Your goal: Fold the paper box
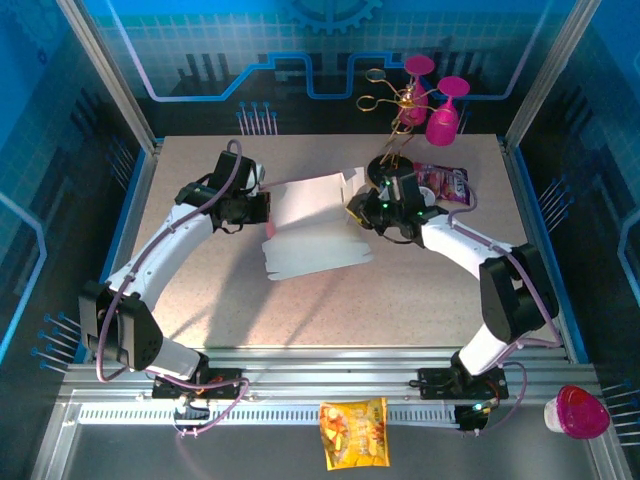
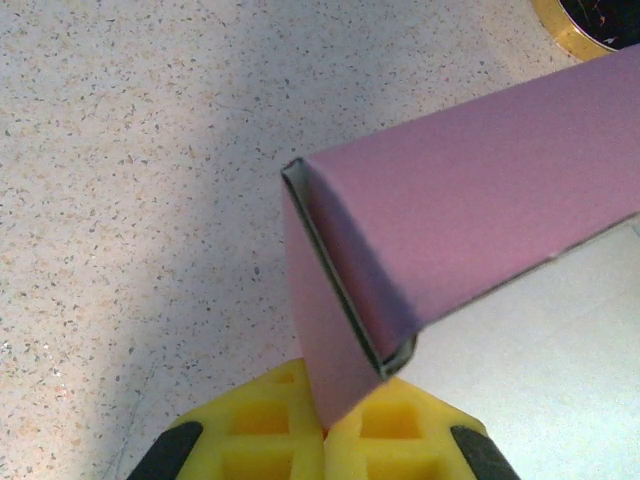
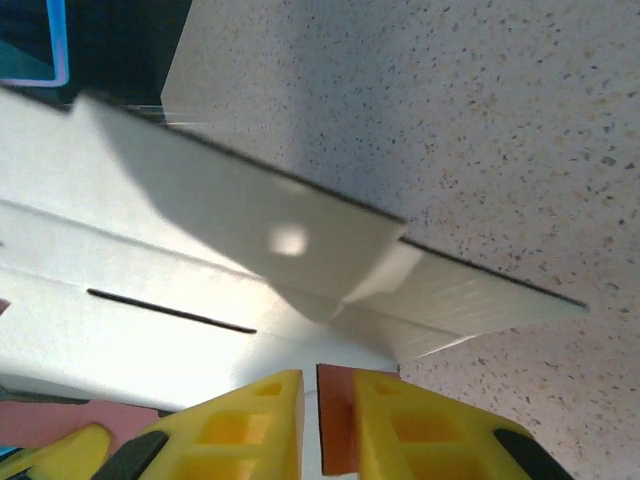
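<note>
The paper box (image 1: 315, 235) lies partly folded in the middle of the table, its pale inside facing up. My left gripper (image 1: 262, 210) holds its left end. In the left wrist view the yellow fingers (image 2: 250, 435) are shut on a pink flap, and a folded pink wall of the paper box (image 2: 470, 190) rises over the pale floor. My right gripper (image 1: 356, 212) is at the sheet's right end. There my right gripper (image 3: 310, 378) stands barely open. A reddish-pink flap (image 3: 338, 420) lies against the right finger with a thin gap to the other. Pale panels of the paper box (image 3: 200, 230) stand up ahead of it.
Magenta goblets (image 1: 440, 115) hang on a gold rack (image 1: 392, 100) at the back right, with a printed snack bag (image 1: 447, 183) beside the right arm. A yellow snack bag (image 1: 353, 432) and a pink cup (image 1: 580, 412) sit by the front rail. Frame posts border the table.
</note>
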`<control>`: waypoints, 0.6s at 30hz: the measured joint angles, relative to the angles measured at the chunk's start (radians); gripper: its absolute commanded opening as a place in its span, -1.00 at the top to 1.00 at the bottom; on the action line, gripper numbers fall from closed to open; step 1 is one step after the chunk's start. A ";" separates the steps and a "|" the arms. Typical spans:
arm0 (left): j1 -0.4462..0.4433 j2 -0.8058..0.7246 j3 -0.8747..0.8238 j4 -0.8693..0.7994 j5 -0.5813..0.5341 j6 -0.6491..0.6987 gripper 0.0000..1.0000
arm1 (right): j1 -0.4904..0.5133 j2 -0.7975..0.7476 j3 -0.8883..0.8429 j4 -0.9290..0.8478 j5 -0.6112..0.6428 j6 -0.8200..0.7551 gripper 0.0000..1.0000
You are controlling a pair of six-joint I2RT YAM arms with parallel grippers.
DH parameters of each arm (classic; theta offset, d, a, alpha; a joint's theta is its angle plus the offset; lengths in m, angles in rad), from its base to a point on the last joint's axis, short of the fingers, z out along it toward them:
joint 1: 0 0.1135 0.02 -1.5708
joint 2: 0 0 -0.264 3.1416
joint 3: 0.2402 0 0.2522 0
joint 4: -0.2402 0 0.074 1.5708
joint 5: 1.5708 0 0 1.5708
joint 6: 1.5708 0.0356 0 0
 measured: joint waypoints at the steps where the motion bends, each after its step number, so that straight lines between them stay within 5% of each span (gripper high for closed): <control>1: 0.000 0.000 0.000 0.001 0.000 0.000 1.00 | 0.003 0.008 0.008 -0.007 -0.007 -0.002 0.59; 18: 0.002 0.006 0.000 -0.006 -0.016 -0.001 1.00 | 0.045 0.130 0.186 -0.224 -0.061 -0.102 0.58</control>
